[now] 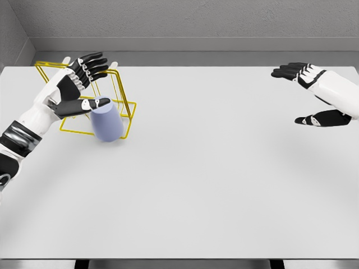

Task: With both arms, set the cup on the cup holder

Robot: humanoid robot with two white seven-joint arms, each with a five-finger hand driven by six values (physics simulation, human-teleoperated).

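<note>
Where table [224, 185] widens, cup [106, 124] beside holder [120, 92].

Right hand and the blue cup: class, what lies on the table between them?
Nothing: in the head view, bare white table stretches from the right hand across to the blue cup.

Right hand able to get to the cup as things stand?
Probably not easily: the right hand hangs open at the table's far right, while the cup sits far left by the yellow holder, next to the left hand.
</note>
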